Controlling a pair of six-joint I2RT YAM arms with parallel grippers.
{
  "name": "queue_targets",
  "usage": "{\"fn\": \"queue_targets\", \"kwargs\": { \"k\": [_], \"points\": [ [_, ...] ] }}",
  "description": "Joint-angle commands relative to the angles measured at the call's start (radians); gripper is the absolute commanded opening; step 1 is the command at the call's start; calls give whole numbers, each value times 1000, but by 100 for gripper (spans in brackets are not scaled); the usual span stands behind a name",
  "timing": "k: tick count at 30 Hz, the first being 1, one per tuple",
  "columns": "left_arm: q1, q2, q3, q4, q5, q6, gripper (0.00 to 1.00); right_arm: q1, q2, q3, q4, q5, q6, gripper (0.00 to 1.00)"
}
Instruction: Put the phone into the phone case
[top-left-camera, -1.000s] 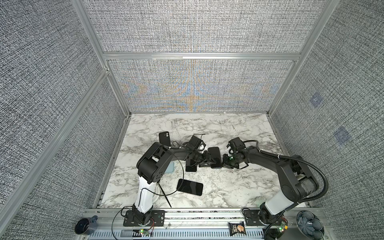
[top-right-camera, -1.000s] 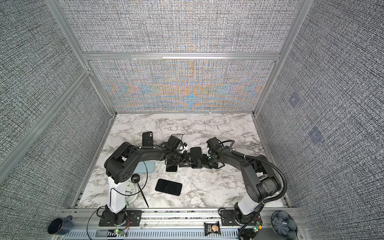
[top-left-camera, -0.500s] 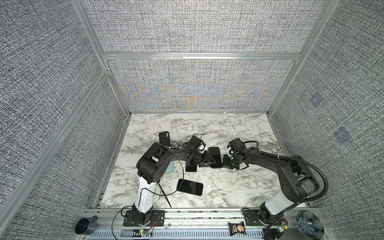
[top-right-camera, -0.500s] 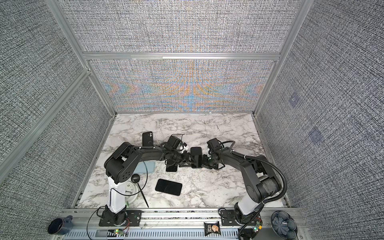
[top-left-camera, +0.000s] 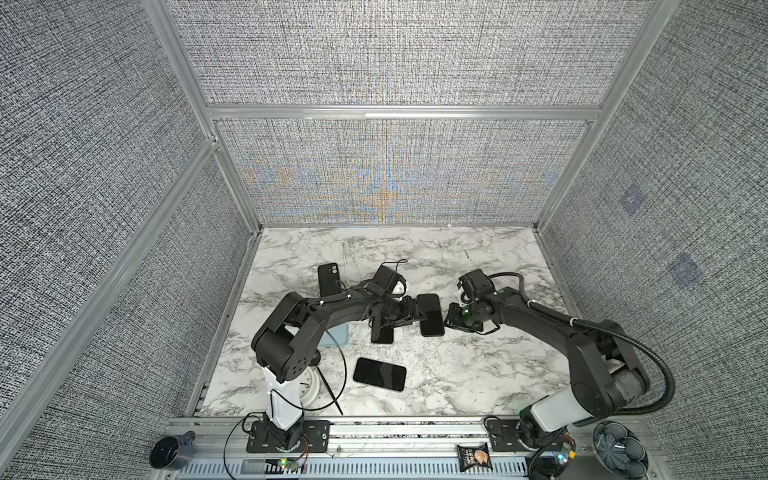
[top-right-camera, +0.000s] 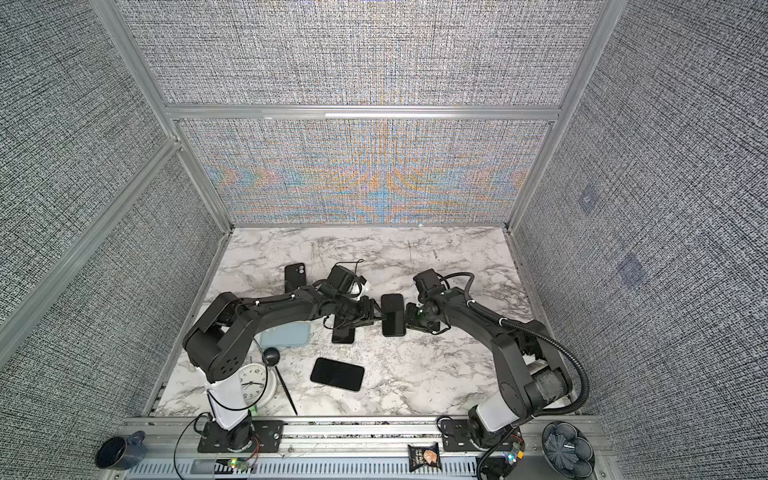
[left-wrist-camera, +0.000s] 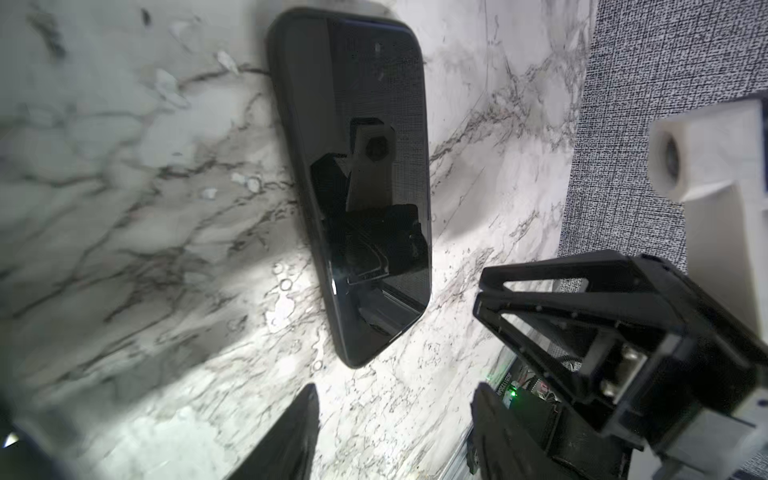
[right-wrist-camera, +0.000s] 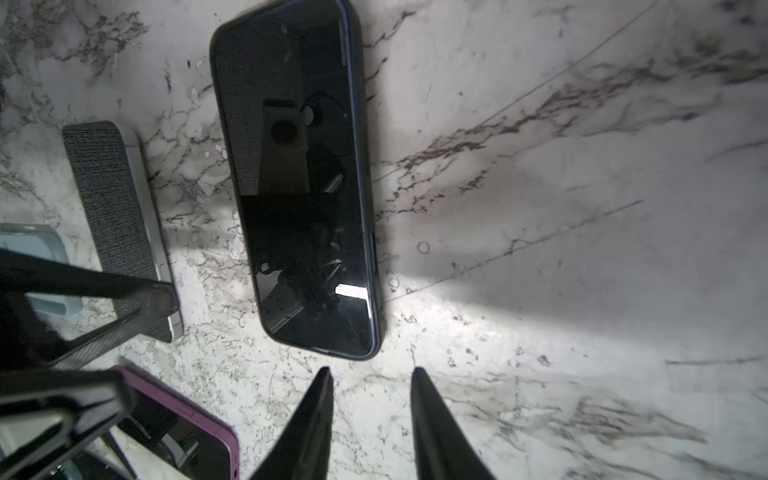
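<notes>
Purple phone (right-wrist-camera: 183, 428), grey phone (right-wrist-camera: 120, 224), blue case (right-wrist-camera: 33, 245) lie near black phone (right-wrist-camera: 299, 187).

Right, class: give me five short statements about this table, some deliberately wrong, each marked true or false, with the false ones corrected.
1. The phone in the middle of the marble table lies flat, screen up. True.
2. The right gripper has its jaws clamped on that phone. False: the jaws stand apart, short of the phone, holding nothing.
3. A clock stands beside the base of the left arm. True.
4. The light blue case lies on the right arm's side. False: it lies on the left, partly hidden by the left arm.
5. The left gripper holds nothing. True.
</notes>
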Motion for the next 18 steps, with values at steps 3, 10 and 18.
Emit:
{"fn": "queue_targets", "kwargs": {
  "k": [3, 10, 18],
  "points": [
    [10, -64, -4, -107, -112, 75, 66, 26, 13, 30, -35, 93, 16, 48],
    [25, -140, -22, -192, -200, 133, 82, 71, 77, 92, -43, 142, 35, 65],
    [61, -190, -71, -199, -217, 154, 95, 113, 125, 154, -63, 193, 48, 76]
  ]
}}
